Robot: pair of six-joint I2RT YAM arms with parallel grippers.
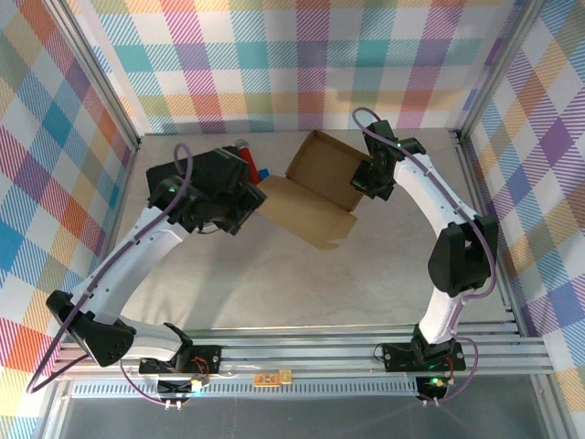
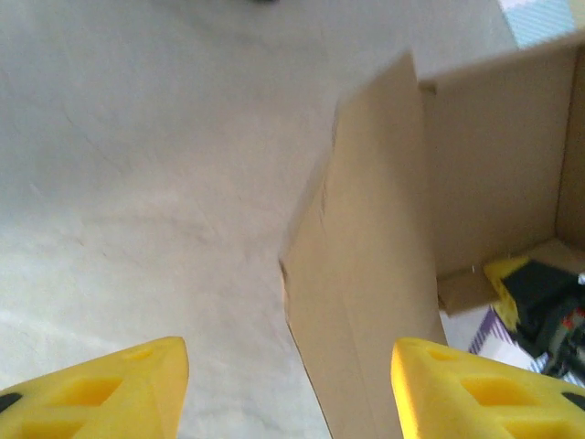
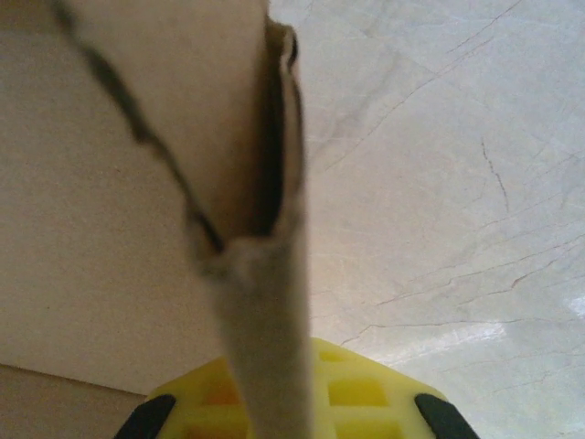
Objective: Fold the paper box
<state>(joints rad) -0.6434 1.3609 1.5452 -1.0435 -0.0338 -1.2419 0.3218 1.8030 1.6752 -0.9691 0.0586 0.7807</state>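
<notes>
The paper box (image 1: pixel 322 170), plain brown cardboard, lies mid-table with its shallow tray toward the back and a wide lid flap (image 1: pixel 302 216) stretching toward the front left. My left gripper (image 1: pixel 250 198) is at the flap's left end. In the left wrist view its yellow fingers (image 2: pixel 137 384) stand apart, open, and the raised flap (image 2: pixel 366 274) rises between them, touching neither. My right gripper (image 1: pixel 364 179) is shut on the tray's right wall. In the right wrist view that wall's edge (image 3: pixel 265 302) runs up from the yellow pad (image 3: pixel 366 393).
A red and blue object (image 1: pixel 249 161) sits behind my left wrist near the back. Metal frame posts (image 1: pixel 471 146) and plaid walls close in the sides and back. A rail (image 1: pixel 320 352) runs along the near edge. Bare tabletop (image 1: pixel 302 293) lies in front of the box.
</notes>
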